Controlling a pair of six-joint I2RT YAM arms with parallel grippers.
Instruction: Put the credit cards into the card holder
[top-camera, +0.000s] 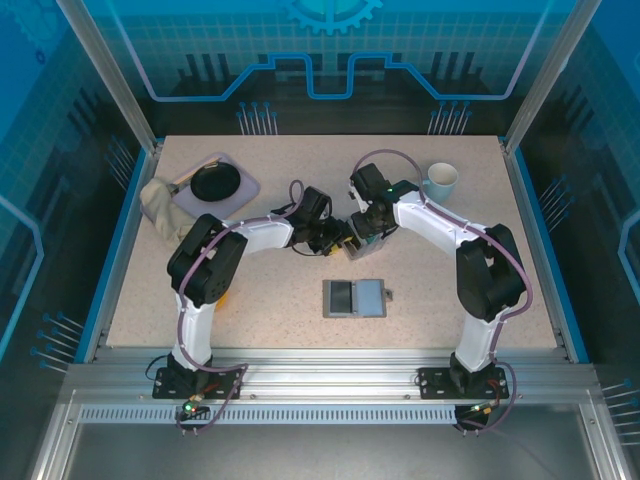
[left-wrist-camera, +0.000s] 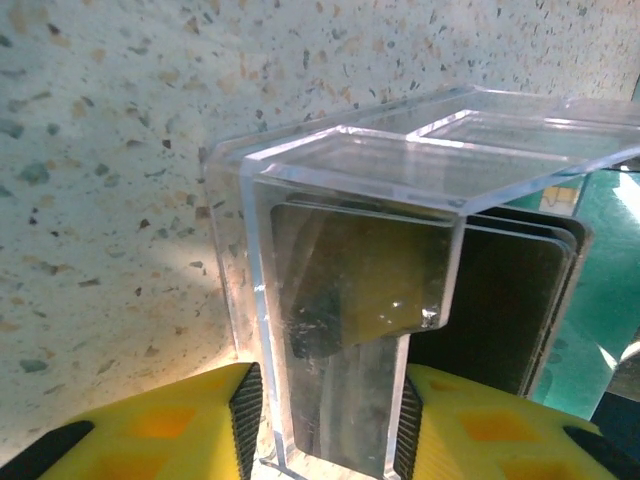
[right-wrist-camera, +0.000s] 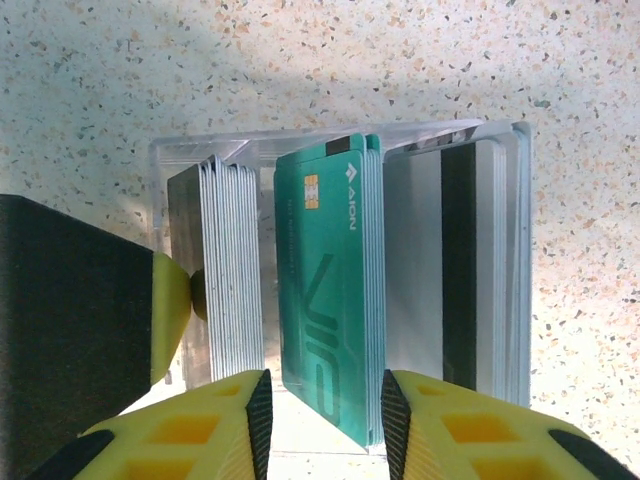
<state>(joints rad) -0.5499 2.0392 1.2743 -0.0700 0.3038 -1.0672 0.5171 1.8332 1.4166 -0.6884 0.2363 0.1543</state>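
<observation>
A stack of teal-green credit cards (right-wrist-camera: 325, 300) stands on edge in the middle slot of a clear slotted plastic box (right-wrist-camera: 400, 140). My right gripper (right-wrist-camera: 325, 415) is open and straddles the stack: its right pad touches the cards' edges, while a small gap shows at the left pad (right-wrist-camera: 260, 410). My left gripper (left-wrist-camera: 325, 425) is shut on one end section of the clear box (left-wrist-camera: 345, 330). Its yellow finger (right-wrist-camera: 170, 300) presses the box's side. Both grippers meet at the box (top-camera: 358, 238) mid-table. The grey card holder (top-camera: 355, 298) lies open and flat nearer the arms, showing dark and pale-blue halves.
Pale grey cards (right-wrist-camera: 230, 270) fill the box's left slot and white and dark cards (right-wrist-camera: 460, 270) the right one. A mug (top-camera: 440, 180) stands at the back right. At the back left a black bowl (top-camera: 215, 182) rests on a tray (top-camera: 245, 190) beside a cloth (top-camera: 158, 205).
</observation>
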